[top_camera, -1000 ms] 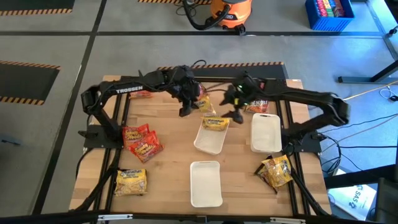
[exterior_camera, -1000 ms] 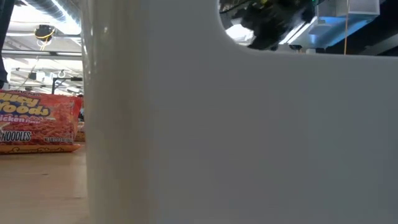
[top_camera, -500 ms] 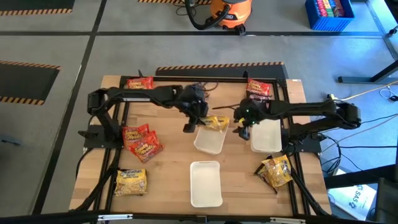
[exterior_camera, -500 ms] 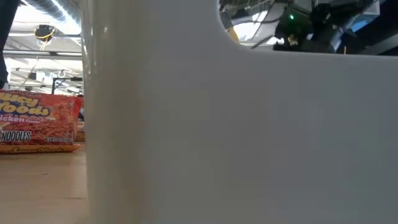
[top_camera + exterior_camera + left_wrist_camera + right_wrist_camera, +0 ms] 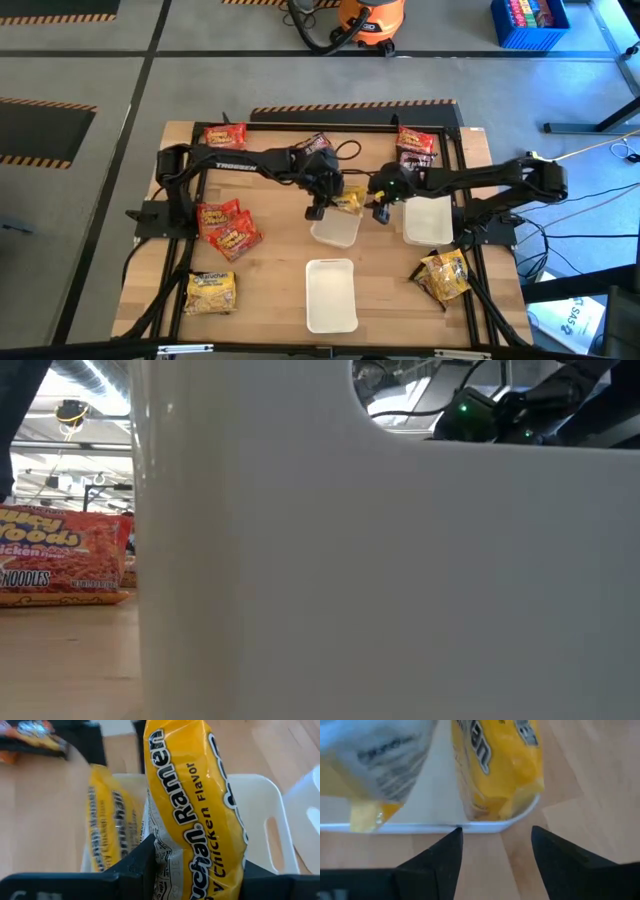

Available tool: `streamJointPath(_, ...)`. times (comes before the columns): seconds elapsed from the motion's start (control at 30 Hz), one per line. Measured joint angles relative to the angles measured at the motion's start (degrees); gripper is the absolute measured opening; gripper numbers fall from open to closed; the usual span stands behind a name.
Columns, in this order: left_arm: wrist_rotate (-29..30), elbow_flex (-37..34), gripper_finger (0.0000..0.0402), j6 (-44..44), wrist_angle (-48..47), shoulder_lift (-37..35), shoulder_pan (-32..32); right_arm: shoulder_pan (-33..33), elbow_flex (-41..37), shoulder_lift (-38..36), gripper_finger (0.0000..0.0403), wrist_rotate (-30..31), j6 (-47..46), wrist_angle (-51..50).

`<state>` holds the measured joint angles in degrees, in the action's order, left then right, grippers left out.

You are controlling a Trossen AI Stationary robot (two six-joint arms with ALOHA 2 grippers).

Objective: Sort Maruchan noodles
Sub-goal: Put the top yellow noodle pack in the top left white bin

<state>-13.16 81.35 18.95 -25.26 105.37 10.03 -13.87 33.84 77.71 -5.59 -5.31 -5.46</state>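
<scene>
My left gripper (image 5: pixel 320 205) reaches in from the table's left and is shut on a yellow Maruchan packet (image 5: pixel 195 805), which shows over the middle white tray (image 5: pixel 335 232) in the high view (image 5: pixel 349 200). A second yellow packet (image 5: pixel 107 835) stands in that tray, leaning on its wall. My right gripper (image 5: pixel 495 832) is open just outside the tray's rim (image 5: pixel 420 826), on its right side (image 5: pixel 383 208), and the two yellow packets (image 5: pixel 495 765) lie beyond its fingers. Other packets lie flat on the table. My left gripper pinches the yellow packet between its two fingers (image 5: pixel 145 862) at the packet's near end (image 5: pixel 200 870). It comes slanting down from the table's left. The packet stands on edge and reaches away from the fingers over the tray (image 5: pixel 260 810); whether its far end rests there, I cannot tell.
Two more white trays sit at the right (image 5: pixel 428 215) and near the front (image 5: pixel 332 295); the front one fills the low view (image 5: pixel 400 580). Red packets lie at the left (image 5: pixel 228 228), (image 5: pixel 60 555) and far edge (image 5: pixel 224 134), (image 5: pixel 415 140), yellow ones near the front corners (image 5: pixel 210 292), (image 5: pixel 445 275).
Both grippers have come from the table's far side toward the near edge and down to the middle tray. The left one has carried its yellow packet over the tray, beside the packet lying there. The right one now sits at the tray's right rim.
</scene>
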Motion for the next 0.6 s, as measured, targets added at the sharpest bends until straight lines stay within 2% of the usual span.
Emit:
streamJointPath(0.23, 0.48, 0.03, 0.0117, 0.95, 0.42, 2.23, 0.08, -0.02, -0.01, 1.27, 0.0214, 3.9, 1.55, 4.35)
streamJointPath(0.47, 5.9, 0.03, 0.0117, 0.59, -0.07, 2.31, 0.12, -0.02, -0.01, 1.29, 0.0214, 6.5, 2.61, 5.91)
streamJointPath(0.6, 6.14, 0.03, 0.0117, -2.31, -1.93, 2.31, 1.02, -0.02, -0.01, 1.29, 0.0214, 6.52, 2.61, 5.9)
